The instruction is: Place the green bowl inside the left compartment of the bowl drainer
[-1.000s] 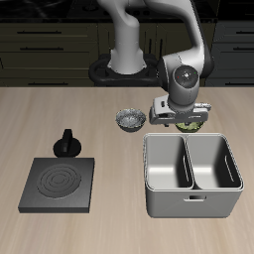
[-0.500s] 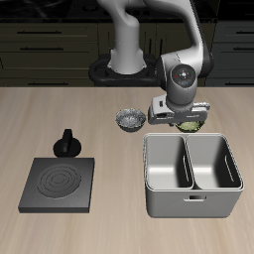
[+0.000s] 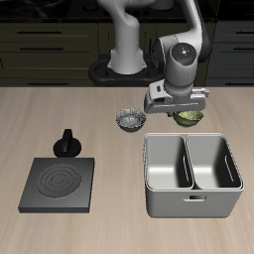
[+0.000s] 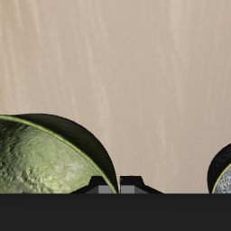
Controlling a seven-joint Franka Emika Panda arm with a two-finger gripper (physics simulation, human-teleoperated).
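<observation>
The green bowl (image 3: 190, 117) hangs just above the table behind the bowl drainer (image 3: 190, 204), a grey tub with two deep wells. My gripper (image 3: 183, 107) is shut on the bowl's rim and holds it clear of the wood. In the wrist view the green bowl (image 4: 43, 159) fills the area beside my gripper (image 4: 120, 184), its mottled inside facing the camera, with the table well below it. Both wells of the drainer look empty.
A grey-and-white patterned bowl (image 3: 128, 120) sits on the table beside the arm, and its edge shows as the patterned bowl (image 4: 223, 177) in the wrist view. A flat black burner plate (image 3: 60, 185) lies near the front, with a small black knobbed object (image 3: 67, 144) behind it.
My gripper has risen with the green bowl in it. The bowl has come up off the table behind the drainer. Nothing else moved.
</observation>
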